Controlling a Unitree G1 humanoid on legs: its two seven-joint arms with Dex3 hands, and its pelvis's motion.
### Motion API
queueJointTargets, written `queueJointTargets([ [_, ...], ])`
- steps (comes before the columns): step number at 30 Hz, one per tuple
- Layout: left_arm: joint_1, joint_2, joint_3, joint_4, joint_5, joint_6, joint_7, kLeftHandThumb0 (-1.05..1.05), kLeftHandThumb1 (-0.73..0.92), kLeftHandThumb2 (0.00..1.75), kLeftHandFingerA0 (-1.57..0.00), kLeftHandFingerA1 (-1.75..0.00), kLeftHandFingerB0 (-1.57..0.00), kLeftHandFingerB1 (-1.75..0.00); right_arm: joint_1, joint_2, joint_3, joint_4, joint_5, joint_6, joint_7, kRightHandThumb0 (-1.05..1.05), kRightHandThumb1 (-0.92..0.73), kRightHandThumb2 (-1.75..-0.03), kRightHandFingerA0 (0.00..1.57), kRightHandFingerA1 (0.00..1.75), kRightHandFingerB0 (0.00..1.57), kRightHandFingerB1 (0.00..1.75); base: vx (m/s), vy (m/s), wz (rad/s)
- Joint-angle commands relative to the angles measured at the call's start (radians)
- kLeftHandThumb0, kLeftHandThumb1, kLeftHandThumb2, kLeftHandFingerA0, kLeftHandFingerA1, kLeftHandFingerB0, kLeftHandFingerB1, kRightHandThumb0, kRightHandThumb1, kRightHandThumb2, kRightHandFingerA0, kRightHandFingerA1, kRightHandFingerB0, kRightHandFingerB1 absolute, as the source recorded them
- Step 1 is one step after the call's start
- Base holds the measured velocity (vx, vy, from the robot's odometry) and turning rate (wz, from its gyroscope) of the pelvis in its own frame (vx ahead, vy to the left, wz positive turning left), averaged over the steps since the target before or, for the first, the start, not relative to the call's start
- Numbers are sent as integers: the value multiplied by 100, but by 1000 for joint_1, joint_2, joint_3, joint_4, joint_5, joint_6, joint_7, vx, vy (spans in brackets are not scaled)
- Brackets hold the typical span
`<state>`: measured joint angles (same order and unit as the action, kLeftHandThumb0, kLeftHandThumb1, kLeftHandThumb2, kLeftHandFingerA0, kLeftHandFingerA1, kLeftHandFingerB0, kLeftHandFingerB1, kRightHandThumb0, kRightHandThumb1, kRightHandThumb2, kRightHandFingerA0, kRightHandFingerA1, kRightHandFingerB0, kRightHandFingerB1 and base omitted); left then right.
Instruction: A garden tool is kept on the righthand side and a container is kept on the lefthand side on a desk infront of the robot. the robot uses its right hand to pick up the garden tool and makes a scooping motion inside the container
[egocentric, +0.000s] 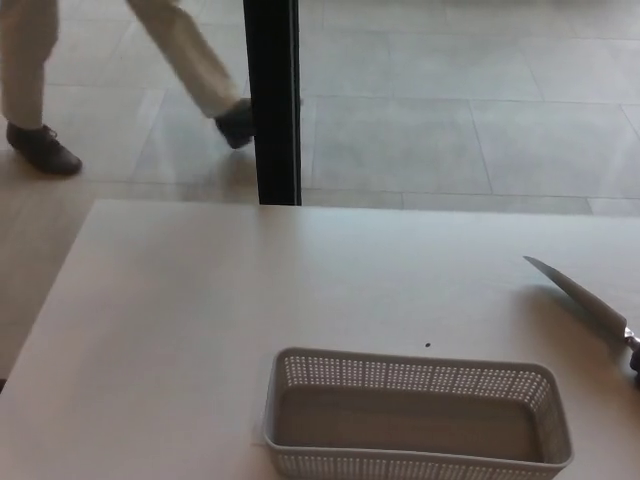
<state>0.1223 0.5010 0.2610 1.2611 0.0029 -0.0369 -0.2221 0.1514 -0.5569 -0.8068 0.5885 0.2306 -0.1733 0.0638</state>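
Neither of my hands is in view; finger state unknown. Tool (585, 300) lies at 3 o'clock on the desk (200, 320), handle cut off, possibly a garden trowel. Basket (415, 415) at 6 o'clock, empty. Approach from the right, grasp the handle, not the blade.

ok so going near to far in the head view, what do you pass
Grey perforated plastic basket → small dark speck on the white table → long silver blade at the right edge → black vertical post → a person's legs in light trousers.
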Motion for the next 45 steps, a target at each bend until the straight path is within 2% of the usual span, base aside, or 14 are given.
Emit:
queueJointTargets([
  [1,-6,5,34,16,-45,-4,-12,-56,68,61,-55,-72,-45,-53,-184,-218,-2,-218,66,143,20,-100,-65,-112,7,28,2,28,0,0,0],
  [7,-24,-4,33,36,-40,-2,7,-56,68,61,-56,-66,-48,-49,-326,-360,225,-257,-65,178,129,-105,-62,-111,0,24,0,31,0,0,0],
  [8,-26,-5,33,39,-38,1,12,-55,68,61,-55,-66,-47,-48,-328,-380,277,-269,-108,204,121,-105,-83,-70,0,19,0,34,0,0,0],
  [9,-30,-5,33,40,-37,3,15,-54,68,61,-55,-66,-47,-48,-329,-388,308,-287,-110,231,134,-105,-82,-69,0,24,0,40,0,0,0],
  [10,-32,-6,36,41,-39,4,18,-53,67,60,-55,-63,-48,-47,-330,-383,344,-297,-128,221,141,-105,-63,-113,0,39,0,37,0,0,0],
  [16,-26,3,39,33,-45,-5,-9,-54,68,61,-54,-63,-46,-47,-283,-338,547,-396,-231,190,148,-104,-69,-109,5,5,11,2,0,0,0],
  [30,-33,3,26,41,-28,-23,-5,-56,69,61,-55,-63,-45,-47,-421,-240,881,-123,-393,147,138,-96,-65,-107,6,11,9,12,0,0,0],
  [31,-29,2,39,33,-44,-17,-15,-58,51,92,-50,-70,-41,-59,-432,-225,886,-93,-384,136,140,-97,-65,-108,4,15,10,11,0,0,0],
  [32,-20,4,39,20,-49,-21,-29,-57,68,60,-55,-70,-48,-51,-438,-220,897,-72,-390,128,141,-97,-66,-109,5,17,10,10,0,0,0],
  [38,-21,6,29,26,-37,-8,-25,-55,69,61,-52,-65,-45,-48,-477,-195,958,17,-446,153,144,-92,-65,-107,4,19,8,15,0,0,0],
  [39,-19,5,32,24,-41,-9,-26,-56,52,92,-50,-70,-42,-60,-483,-191,961,29,-449,150,142,-94,-66,-106,4,18,10,16,0,0,0],
  [40,-16,4,37,23,-45,-12,-27,-56,52,92,-51,-70,-43,-60,-494,-183,968,53,-454,146,139,-92,-65,-106,1,19,5,18,0,0,0],
  [41,-12,4,37,16,-48,-11,-34,-56,69,61,-51,-70,-44,-51,-509,-176,980,79,-468,150,134,-89,-81,-64,1,32,10,25,0,0,0],
  [45,-10,1,33,13,-46,-13,-33,-55,69,61,-52,-67,-44,-50,-543,-163,995,139,-489,147,124,-88,-79,-64,2,33,13,25,0,0,0],
])
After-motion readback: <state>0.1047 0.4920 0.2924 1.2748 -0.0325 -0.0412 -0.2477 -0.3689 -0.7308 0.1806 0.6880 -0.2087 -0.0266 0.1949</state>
